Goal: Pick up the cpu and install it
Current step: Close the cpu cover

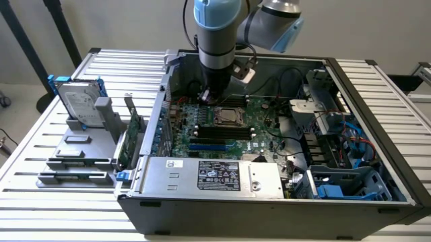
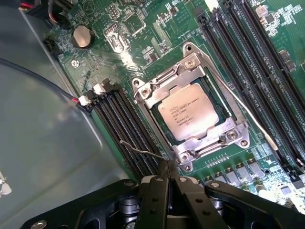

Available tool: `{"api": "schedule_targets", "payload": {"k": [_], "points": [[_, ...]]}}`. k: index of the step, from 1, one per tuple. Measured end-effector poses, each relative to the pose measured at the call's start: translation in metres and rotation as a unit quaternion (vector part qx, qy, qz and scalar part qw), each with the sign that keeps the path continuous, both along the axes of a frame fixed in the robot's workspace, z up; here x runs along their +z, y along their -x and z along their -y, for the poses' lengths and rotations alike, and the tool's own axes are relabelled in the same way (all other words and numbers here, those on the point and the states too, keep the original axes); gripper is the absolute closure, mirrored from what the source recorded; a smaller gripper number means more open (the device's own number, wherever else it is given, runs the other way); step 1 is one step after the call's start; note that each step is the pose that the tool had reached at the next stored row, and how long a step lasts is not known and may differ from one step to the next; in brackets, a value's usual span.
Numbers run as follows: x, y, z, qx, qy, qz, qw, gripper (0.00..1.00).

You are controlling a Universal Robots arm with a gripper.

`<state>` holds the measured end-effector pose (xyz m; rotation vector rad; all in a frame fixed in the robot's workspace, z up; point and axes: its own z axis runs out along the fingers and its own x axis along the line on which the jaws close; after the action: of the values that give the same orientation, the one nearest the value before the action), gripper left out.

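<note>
chip seated in socket: silvery-grey flat square cpu (image 2: 188,112) lies inside shiny metal socket frame (image 2: 237,130) on green motherboard (image 2: 164,33), straight out past tips of black gripper (image 2: 167,175) — jaws shut tight, cpu not btwn them, tips by thin wire lever (image 2: 143,151).

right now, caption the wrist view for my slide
Shut tool near the cpu, which sits in its socket on the green motherboard.
</note>
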<state>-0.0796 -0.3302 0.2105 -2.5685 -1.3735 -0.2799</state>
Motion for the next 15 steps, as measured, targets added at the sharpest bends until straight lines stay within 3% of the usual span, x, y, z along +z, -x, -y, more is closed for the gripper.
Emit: {"api": "schedule_targets", "payload": {"k": [8,15], "points": [[-0.0032,0.0000,-0.0045,-0.004,0.0020,-0.0089,1.0000,0.89],[-0.0056,-0.0017,-0.0056,-0.005,0.0026,-0.0109,0.9999,0.89]]}}
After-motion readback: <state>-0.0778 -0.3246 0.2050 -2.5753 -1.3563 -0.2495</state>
